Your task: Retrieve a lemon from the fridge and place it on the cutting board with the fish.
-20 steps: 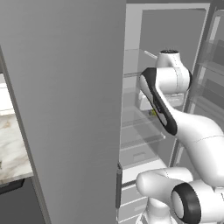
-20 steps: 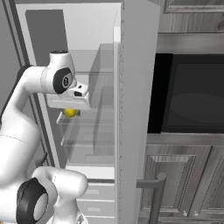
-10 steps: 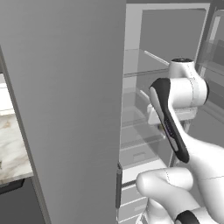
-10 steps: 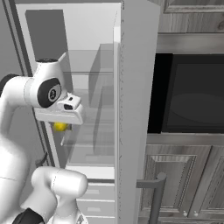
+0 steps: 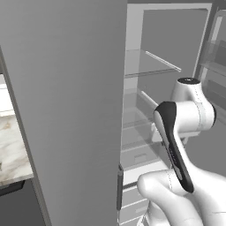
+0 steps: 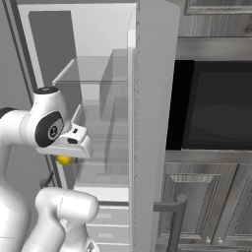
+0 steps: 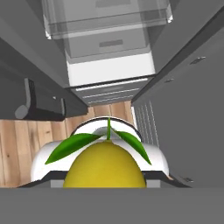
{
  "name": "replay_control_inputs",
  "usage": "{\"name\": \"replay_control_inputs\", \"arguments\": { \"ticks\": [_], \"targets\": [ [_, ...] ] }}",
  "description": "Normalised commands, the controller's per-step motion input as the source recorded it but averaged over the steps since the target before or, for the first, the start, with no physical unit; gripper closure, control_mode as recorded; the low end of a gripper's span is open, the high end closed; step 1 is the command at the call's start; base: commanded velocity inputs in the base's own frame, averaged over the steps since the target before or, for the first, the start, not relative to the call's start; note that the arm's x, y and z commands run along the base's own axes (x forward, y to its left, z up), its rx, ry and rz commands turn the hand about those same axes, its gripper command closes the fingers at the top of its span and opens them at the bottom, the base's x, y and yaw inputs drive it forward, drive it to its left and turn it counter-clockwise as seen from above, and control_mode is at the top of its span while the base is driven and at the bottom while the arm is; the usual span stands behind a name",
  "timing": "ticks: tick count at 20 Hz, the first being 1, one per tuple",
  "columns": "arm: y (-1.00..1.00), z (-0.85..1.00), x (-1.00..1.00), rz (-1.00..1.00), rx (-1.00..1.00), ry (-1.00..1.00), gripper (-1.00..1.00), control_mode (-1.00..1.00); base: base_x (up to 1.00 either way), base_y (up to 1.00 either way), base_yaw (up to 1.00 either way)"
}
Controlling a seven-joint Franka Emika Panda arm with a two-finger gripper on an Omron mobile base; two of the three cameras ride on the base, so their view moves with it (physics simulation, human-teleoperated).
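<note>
Our arm, bent at the elbow

We see the forearm lower and the wrist turn level, the end effector (image 6: 65, 158) pointing down, closed on the lemon (image 7: 105, 164), which sits low between the fingers in the hand view.

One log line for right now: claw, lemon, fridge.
claw: shut on small yellow leafy lemon | lemon: held, out in front of shelves | tall grey fridge: doors open | placing: not yet done

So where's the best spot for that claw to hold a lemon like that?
Across its round middle, as it seems held now: the lemon bulges there and tapers toward the leafy stem end, so pads on opposite sides of the belly should slip least.
</note>
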Motion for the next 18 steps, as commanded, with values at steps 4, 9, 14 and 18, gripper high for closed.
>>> {"name": "replay_control_inputs", "arguments": {
  "ticks": [4,9,14,18],
  "targets": [
    [0.00,-0.06,0.00,0.00,0.00,0.00,1.00,-1.00,0.00,0.00,0.00],
    [0.00,0.00,0.00,0.00,0.00,0.00,1.00,-1.00,0.00,0.00,0.00],
    [0.00,-0.01,-0.05,0.00,0.00,0.00,1.00,1.00,-0.19,0.01,0.00],
    [0.00,0.00,0.00,0.00,0.00,0.00,1.00,1.00,-0.70,0.26,0.00]
  ]
}}
